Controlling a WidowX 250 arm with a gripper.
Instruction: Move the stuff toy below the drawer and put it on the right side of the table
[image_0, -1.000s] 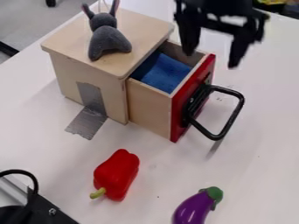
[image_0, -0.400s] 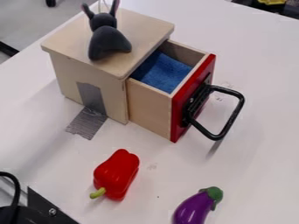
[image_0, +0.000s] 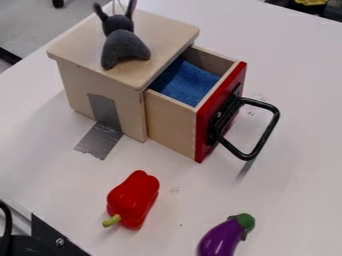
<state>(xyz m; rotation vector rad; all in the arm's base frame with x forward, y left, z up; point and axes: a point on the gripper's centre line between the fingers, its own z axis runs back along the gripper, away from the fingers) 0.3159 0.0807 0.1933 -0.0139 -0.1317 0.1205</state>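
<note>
White and flat, the table (image_0: 300, 200) has a wooden box (image_0: 75, 85) on it, and the soft gray toy (image_0: 123, 46) is on top of the box. Its drawer (image_0: 170, 122) is pulled out with a blue cloth (image_0: 187, 82) inside, and a red pepper (image_0: 135, 197) and a purple eggplant (image_0: 222, 239) lie on the table. I can't tell if the gripper is wide or narrow.

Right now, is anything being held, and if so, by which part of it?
That can't be told for certain. The gray stuffed toy sits ungripped on top of the wooden drawer box, and the red pepper lies ungripped on the table.
</note>
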